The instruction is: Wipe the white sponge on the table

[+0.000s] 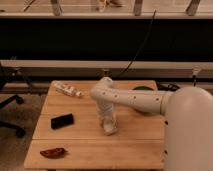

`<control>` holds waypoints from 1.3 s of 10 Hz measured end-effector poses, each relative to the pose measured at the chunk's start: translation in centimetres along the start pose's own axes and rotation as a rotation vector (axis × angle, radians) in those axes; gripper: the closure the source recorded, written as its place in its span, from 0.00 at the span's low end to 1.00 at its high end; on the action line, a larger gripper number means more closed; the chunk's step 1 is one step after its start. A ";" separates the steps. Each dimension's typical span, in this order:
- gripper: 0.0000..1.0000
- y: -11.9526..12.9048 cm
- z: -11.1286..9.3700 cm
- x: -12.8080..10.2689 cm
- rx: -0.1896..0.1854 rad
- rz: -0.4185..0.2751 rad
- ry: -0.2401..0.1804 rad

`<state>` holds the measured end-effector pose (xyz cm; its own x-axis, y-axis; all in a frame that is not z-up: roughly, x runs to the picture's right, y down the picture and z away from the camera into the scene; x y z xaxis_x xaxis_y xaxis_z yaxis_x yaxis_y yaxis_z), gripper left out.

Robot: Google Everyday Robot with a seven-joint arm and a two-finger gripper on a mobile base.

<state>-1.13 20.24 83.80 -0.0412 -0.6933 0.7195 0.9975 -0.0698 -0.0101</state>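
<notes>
The table is a light wooden square top of wide planks. My white arm reaches in from the right, bends over the back middle of the table and points down. My gripper is at the table's middle, pressed down onto the top. It is shut on the white sponge, a small off-white block that shows at its tip, touching the wood.
A black phone-like object lies left of the gripper. A red-brown object lies at the front left corner. A white tube-like packet lies at the back left. A dark object sits at the back right. An office chair stands left of the table.
</notes>
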 end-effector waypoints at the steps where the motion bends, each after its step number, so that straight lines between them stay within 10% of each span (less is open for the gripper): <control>1: 1.00 -1.3 -0.1 -0.7 0.007 -0.050 0.000; 7: 1.00 -1.4 -0.6 -4.7 0.000 -0.191 -0.010; 13: 1.00 7.3 -0.5 -7.3 -0.045 -0.004 -0.034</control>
<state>6.39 24.39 78.14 -0.0426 -0.6686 0.7424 0.9938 -0.1051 -0.0376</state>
